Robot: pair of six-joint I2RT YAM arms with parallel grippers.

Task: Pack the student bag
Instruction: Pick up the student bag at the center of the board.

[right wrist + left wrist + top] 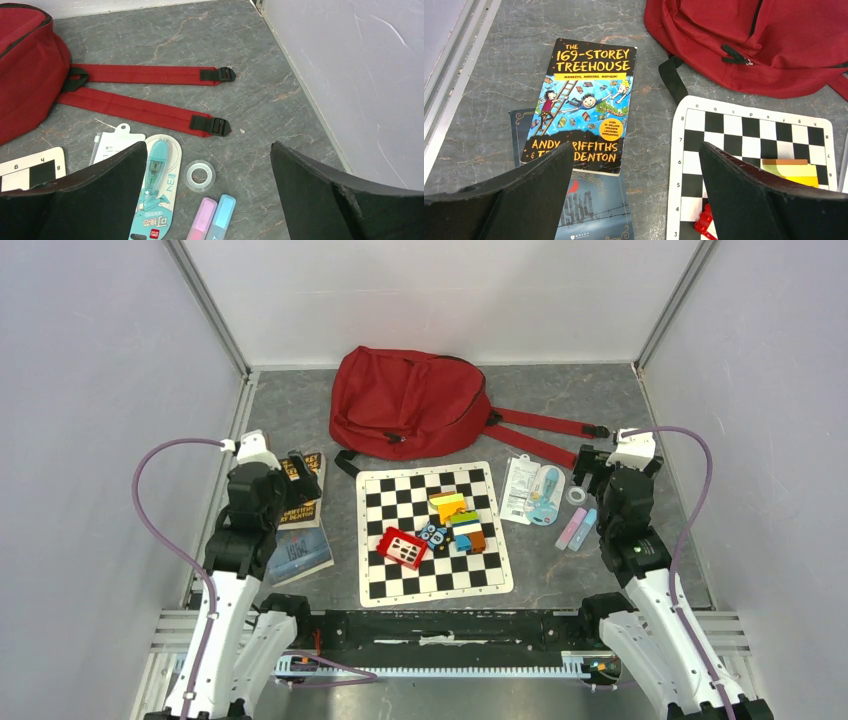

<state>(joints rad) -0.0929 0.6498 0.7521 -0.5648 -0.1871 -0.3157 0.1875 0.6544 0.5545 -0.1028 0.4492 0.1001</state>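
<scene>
The red student bag (410, 403) lies at the back centre, zipped shut, its red straps (545, 424) with black buckles stretched to the right. It also shows in the left wrist view (769, 40) and the right wrist view (25, 70). My left gripper (634, 150) is open and empty above two books: a Treehouse book (584, 100) on top of a dark blue one (594, 210). My right gripper (207, 147) is open and empty above a clear tape roll (199, 175), a pink and a blue highlighter (215, 217) and a teal correction tape pack (155, 187).
A chessboard mat (432, 532) lies in the middle with sticky notes (447, 506), a red calculator-like toy (401, 547) and small coloured blocks (466, 533). A white packet (518, 488) lies to its right. Grey walls close in left, right and back.
</scene>
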